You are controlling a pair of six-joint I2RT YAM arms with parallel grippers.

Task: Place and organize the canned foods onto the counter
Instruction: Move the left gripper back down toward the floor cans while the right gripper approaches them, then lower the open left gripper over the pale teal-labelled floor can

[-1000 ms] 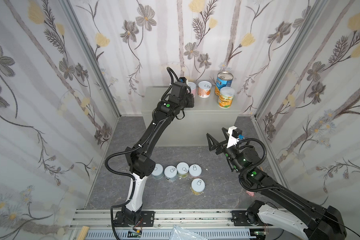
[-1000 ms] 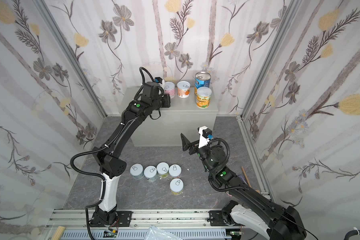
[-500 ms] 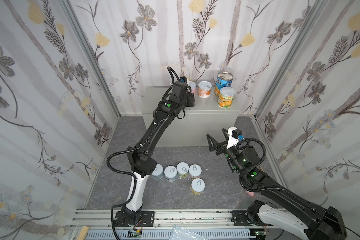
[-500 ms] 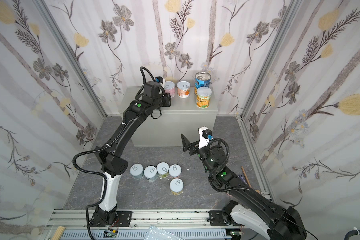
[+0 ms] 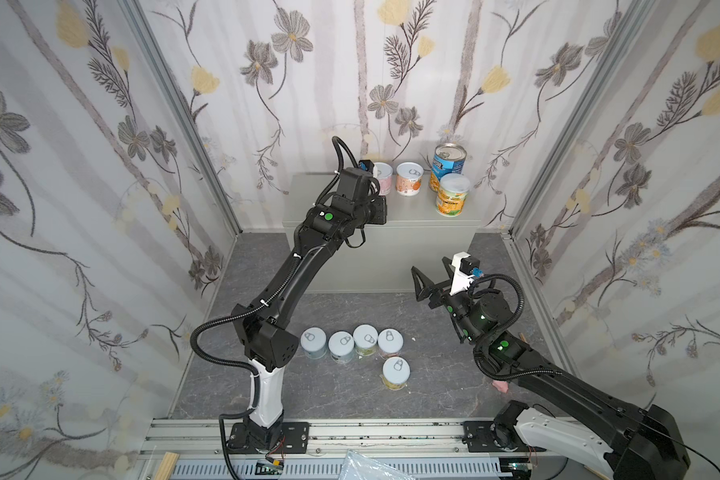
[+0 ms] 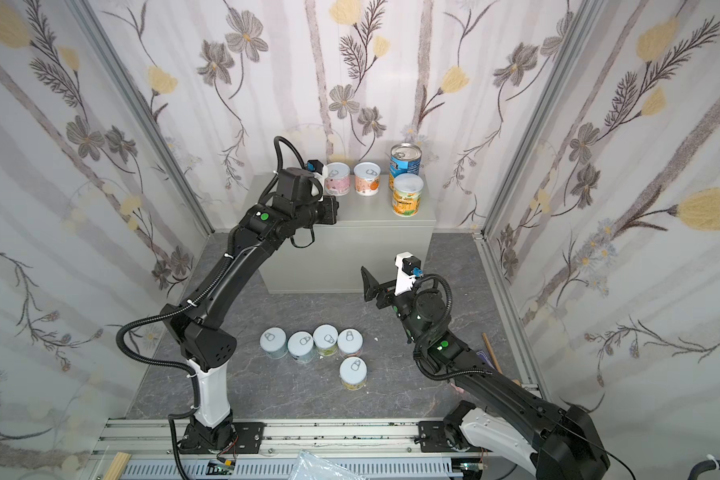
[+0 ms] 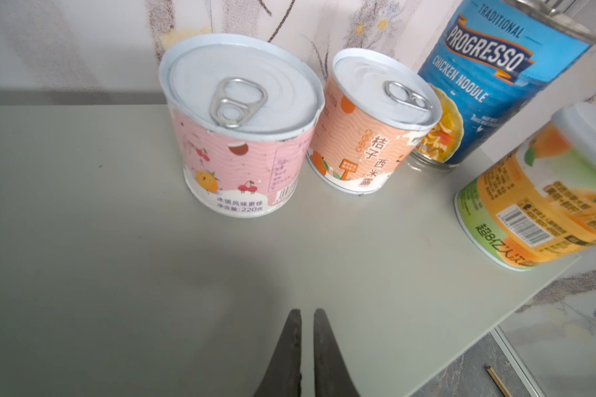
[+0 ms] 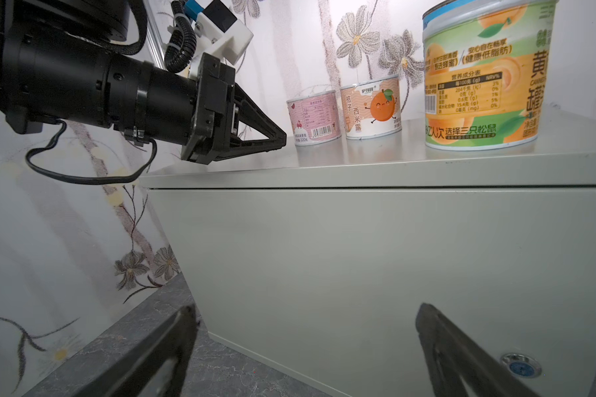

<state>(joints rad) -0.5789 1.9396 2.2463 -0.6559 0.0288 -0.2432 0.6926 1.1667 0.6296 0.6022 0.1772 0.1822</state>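
Above the counter (image 5: 412, 216), the closed left pincer (image 7: 303, 312) has barely shifted.

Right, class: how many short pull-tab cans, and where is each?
7. Two on the counter: pink can, orange can. Five on the floor: a row of four cans, a fifth can beside it. The left arm may hide more.

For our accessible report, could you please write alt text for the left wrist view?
Four upright cans stand on a flat light-grey metal counter: a short pink-labelled pull-tab can, a short orange-labelled pull-tab can, a taller blue-labelled soup can and an orange-yellow plastic-lidded can. The left gripper, shut and empty, points toward them.
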